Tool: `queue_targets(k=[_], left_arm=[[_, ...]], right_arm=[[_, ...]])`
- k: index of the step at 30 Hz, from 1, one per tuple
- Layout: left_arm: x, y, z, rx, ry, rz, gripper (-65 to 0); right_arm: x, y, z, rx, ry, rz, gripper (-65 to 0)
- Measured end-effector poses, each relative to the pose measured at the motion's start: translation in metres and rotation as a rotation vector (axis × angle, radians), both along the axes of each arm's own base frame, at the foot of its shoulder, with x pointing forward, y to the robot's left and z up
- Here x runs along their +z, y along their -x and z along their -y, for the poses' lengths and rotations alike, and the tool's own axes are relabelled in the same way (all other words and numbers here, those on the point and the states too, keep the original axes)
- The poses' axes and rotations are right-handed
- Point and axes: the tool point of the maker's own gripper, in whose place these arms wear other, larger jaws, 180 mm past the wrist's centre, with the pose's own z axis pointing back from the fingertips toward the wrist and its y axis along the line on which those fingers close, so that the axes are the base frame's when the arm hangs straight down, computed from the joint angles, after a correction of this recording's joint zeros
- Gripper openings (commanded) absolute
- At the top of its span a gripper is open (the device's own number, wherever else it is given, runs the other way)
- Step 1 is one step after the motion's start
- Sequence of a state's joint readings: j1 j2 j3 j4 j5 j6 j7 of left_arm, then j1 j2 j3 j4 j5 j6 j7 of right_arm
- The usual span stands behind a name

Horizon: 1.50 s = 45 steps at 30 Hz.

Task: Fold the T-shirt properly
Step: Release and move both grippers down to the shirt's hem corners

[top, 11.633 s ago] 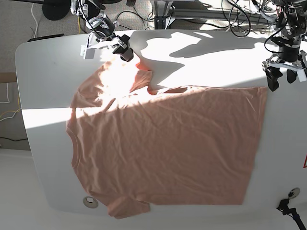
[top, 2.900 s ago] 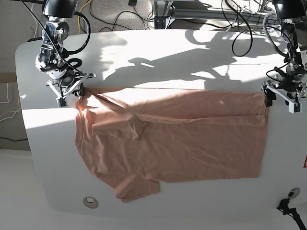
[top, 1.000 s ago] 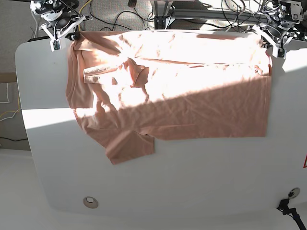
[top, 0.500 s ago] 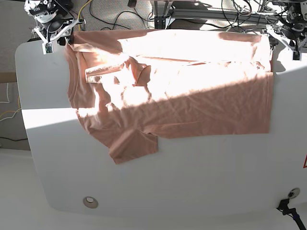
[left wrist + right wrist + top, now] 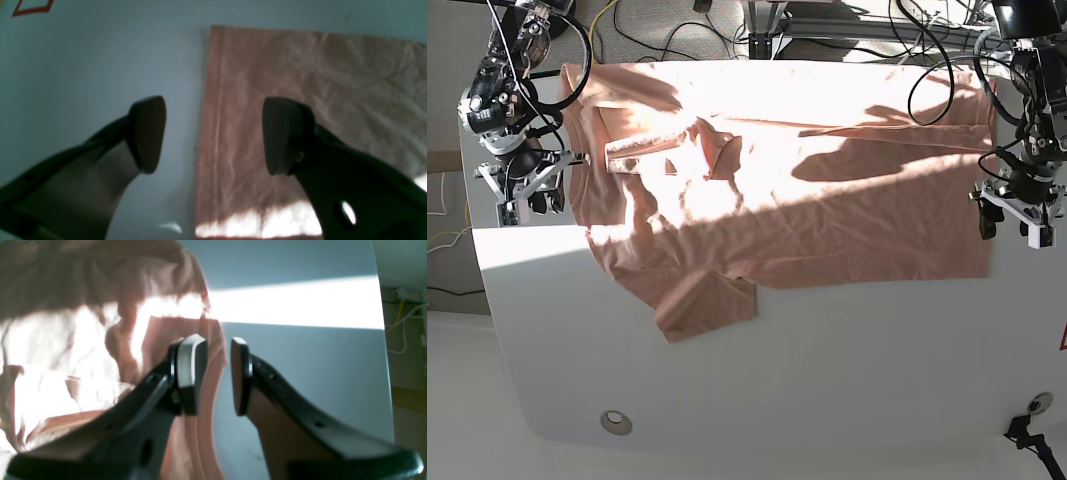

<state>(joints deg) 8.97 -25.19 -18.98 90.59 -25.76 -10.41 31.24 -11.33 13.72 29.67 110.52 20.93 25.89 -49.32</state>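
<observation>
From the base view I see the white table (image 5: 757,390) from above, with the T-shirt (image 5: 827,200) spread across its far half, salmon-pink and wrinkled, lit in patches by strong sun.

At the left of this view stands my right pincer (image 5: 525,195), just beside the T-shirt's neck edge. Its wrist camera shows the two fingers a little apart with nothing between them — the pink ribbed fabric (image 5: 206,413) lies below and behind the left-hand finger (image 5: 191,363), and bare table shows under the other.

Moving right, the T-shirt's upper sleeve (image 5: 667,140) is folded inward over the chest, and the lower sleeve (image 5: 707,305) juts out toward the near edge of the table. The body runs on flat to a straight hem at the right.

At the far right sits my left pincer (image 5: 1015,218), just beside that hem. Its wrist camera (image 5: 213,133) shows the fingers spread wide and holding nothing — one finger (image 5: 148,133) over bare table, the other over the cloth, with the stitched hem edge (image 5: 208,116) lying flat between them.
</observation>
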Motion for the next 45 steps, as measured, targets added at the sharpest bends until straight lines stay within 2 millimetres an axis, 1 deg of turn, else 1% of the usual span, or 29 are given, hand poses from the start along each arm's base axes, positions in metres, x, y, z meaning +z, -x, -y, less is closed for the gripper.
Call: queue_targets(k=[2, 3, 6, 7, 9, 11, 13, 15, 17, 19, 22, 24, 27, 28, 30, 32, 34, 36, 40, 42, 45], left_arm=[[-0.003, -0.015, -0.002, 0.003, 0.027, -0.004, -22.3], [-0.001, -0.024, -0.008, 0.01, 0.023, 0.002, -22.3], [0.0, -0.047, -0.026, 0.068, 0.038, 0.002, -22.3], [0.0, -0.056, -0.028, 0.076, 0.053, 0.008, -22.3], [-0.006, -0.068, -0.031, 0.085, 0.073, -0.009, -22.3], [-0.016, -0.076, -0.033, 0.081, 0.077, -0.05, -22.3], [-0.024, -0.086, -0.032, 0.068, 0.066, -0.07, -22.3], [-0.033, -0.097, -0.02, 0.012, 0.084, -0.075, -22.3], [-0.047, -0.102, -0.017, 0.009, 0.106, -0.104, -22.3], [-0.062, -0.101, -0.018, 0.014, 0.115, -0.137, -22.3], [-0.081, -0.093, -0.028, 0.042, 0.105, -0.176, -22.3], [-0.085, -0.094, -0.026, 0.023, 0.083, -0.182, -22.8], [-0.089, -0.095, -0.013, -0.025, 0.066, -0.19, -23.1], [-0.09, -0.097, -0.009, -0.038, 0.069, -0.186, -23.4], [-0.09, -0.099, -0.004, -0.041, 0.077, -0.18, -27.6], [-0.091, -0.1, 0.0, -0.041, 0.082, -0.176, -32.1], [-0.09, -0.102, 0.005, -0.049, 0.094, -0.167, -36.6], [-0.093, -0.099, 0.004, -0.047, 0.093, -0.174, -42.0], [-0.093, -0.098, 0.004, -0.046, 0.101, -0.155, -53.2], [-0.093, -0.098, 0.004, -0.047, 0.102, -0.161, -58.3], [-0.094, -0.098, 0.007, -0.049, 0.107, -0.16, -62.7]], right_arm=[[0.0, -0.016, -0.001, 0.005, -0.019, 0.0, -48.8], [0.001, -0.026, -0.003, 0.008, -0.029, 0.009, -48.8], [-0.01, -0.048, -0.008, 0.03, -0.039, -0.024, -48.8], [-0.013, -0.055, -0.008, 0.03, -0.033, -0.027, -48.8], [-0.017, -0.067, -0.006, 0.022, -0.018, -0.039, -48.8], [-0.028, -0.073, -0.008, 0.02, -0.015, -0.073, -48.8], [-0.032, -0.079, -0.012, 0.032, -0.03, -0.079, -48.8], [-0.034, -0.089, -0.011, 0.014, -0.05, -0.061, -48.8], [-0.039, -0.094, -0.009, 0.007, -0.064, -0.069, -48.8], [-0.044, -0.097, -0.004, -0.008, -0.073, -0.083, -48.8], [-0.055, -0.1, -0.006, -0.009, -0.101, -0.109, -48.8], [-0.053, -0.103, -0.005, -0.012, -0.102, -0.088, -48.8], [-0.046, -0.11, -0.003, -0.02, -0.103, -0.078, -48.8], [-0.041, -0.115, -0.003, -0.019, -0.104, -0.063, -48.8], [-0.034, -0.127, -0.003, -0.023, -0.12, -0.042, -48.8], [-0.041, -0.137, -0.006, -0.03, -0.159, -0.062, -48.8], [-0.053, -0.144, -0.008, -0.039, -0.193, -0.098, -48.8], [-0.056, -0.159, -0.013, -0.035, -0.221, -0.084, -48.8], [-0.063, -0.185, -0.049, 0.05, -0.241, -0.081, -48.8], [-0.065, -0.195, -0.062, 0.054, -0.278, -0.053, -48.8], [-0.077, -0.199, -0.074, 0.041, -0.32, -0.087, -48.8]])
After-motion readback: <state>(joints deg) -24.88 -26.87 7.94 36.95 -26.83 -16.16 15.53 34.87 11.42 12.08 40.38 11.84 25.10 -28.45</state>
